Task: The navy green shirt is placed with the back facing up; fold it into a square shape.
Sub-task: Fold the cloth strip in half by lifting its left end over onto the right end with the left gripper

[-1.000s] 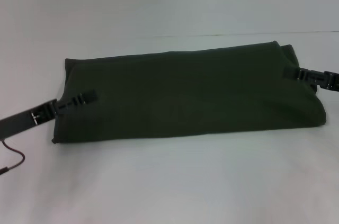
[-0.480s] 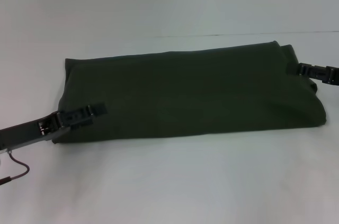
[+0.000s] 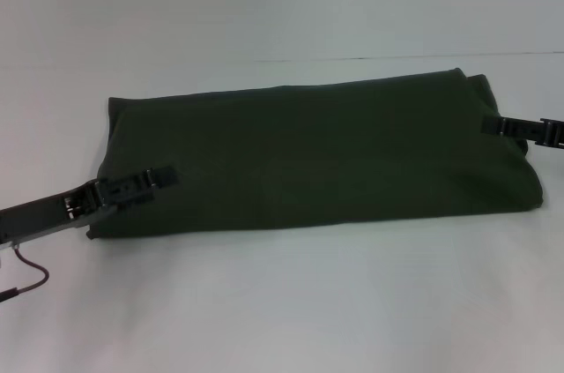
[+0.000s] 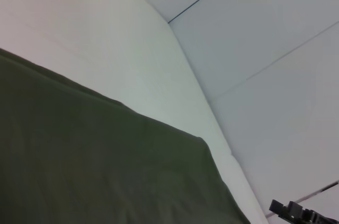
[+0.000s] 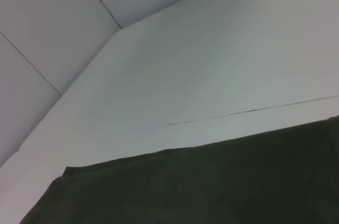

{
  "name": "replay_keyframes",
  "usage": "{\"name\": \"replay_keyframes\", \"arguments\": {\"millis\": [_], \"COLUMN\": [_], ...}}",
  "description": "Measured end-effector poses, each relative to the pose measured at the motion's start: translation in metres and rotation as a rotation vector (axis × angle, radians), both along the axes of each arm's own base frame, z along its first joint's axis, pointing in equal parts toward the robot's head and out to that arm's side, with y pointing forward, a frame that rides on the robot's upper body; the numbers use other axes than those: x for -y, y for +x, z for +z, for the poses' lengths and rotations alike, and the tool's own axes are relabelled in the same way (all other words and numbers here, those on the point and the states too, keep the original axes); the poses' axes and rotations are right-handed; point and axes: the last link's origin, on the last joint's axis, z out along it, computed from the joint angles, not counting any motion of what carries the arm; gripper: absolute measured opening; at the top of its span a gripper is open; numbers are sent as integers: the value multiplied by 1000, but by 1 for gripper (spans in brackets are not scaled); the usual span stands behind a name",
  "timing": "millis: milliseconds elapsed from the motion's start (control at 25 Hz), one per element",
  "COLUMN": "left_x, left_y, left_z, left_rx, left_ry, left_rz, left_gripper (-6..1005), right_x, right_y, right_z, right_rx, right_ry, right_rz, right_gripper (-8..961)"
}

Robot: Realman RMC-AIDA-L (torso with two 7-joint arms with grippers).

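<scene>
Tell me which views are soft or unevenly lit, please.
Head view: soft overall, the navy green shirt reads as a flat dark mass with few folds visible; faint shadow under its near edge. Both wrist views: the cloth is blurred close up, and the table is unevenly lit.

We see the dark olive-green cloth shirt (image 3: 317, 157) folded into a long band on the white table (image 3: 282, 302), our black left gripper (image 3: 141, 184) over its near left corner, our black right gripper (image 3: 504, 124) at its right end
</scene>
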Motion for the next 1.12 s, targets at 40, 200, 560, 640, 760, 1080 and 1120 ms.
{"name": "replay_keyframes", "arguments": {"millis": [40, 200, 560, 640, 760, 1080, 1120], "left_x": [0, 3, 7, 5, 4, 5, 4], "left_y": [-1, -3, -14, -16, -21, -29, -29], "left_z": [0, 0, -3, -3, -3, -6, -6], "left_rx": [2, 22, 51, 65, 79, 88, 91], "left_ry": [-4, -35, -137, -140, -134, -165, -166], "left_rz": [8, 56, 238, 286, 345, 451, 458], "left_gripper": [868, 866, 862, 862, 863, 862, 862], "right_x": [0, -1, -6, -7, -8, -9, -9], "right_y": [0, 0, -1, -2, -1, 0, 0], "right_z": [0, 1, 5, 6, 8, 14, 14], "right_rx": [1, 4, 19, 20, 23, 28, 29], "right_ry": [1, 5, 23, 26, 32, 42, 42], "right_rz": [0, 0, 1, 1, 1, 0, 0], "right_gripper": [696, 696, 696, 696, 697, 697, 697]}}
